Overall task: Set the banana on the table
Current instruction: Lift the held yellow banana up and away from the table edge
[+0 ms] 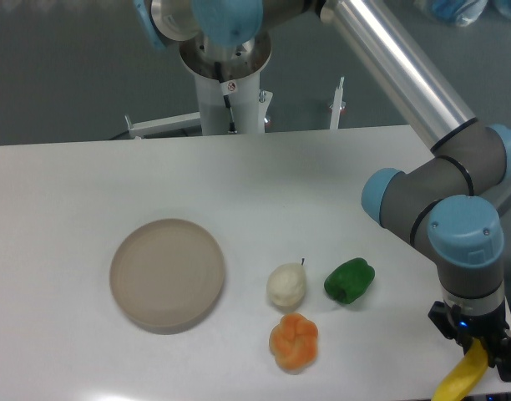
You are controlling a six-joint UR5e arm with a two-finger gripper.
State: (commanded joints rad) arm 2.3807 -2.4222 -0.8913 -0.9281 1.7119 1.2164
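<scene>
The pincer (479, 349) is at the near right corner of the scene, pointing down, and it is pinching the banana (461, 378) by its upper end. The yellow fruit hangs under the pincer and runs down and to the left, out of the bottom edge of the picture, so I cannot tell if its tip already touches the table (63, 209); it seems to be just over the near edge.

To do this step well, the arm should carry the banana a little further from the near edge, over bare white surface, and go down slowly until the low tip rests on the top. Only then should the jaws part, so the fruit lies down on its curve and does not drop or roll off the edge.

To the left of the pincer and a bit further away lie the orange fruit (294, 341), the green pepper (349, 280) and a white pear-like fruit (285, 285). These are near enough that the release must stay on the pincer's side of them. Well apart to the left is the beige plate (167, 273), which is not the goal here
</scene>
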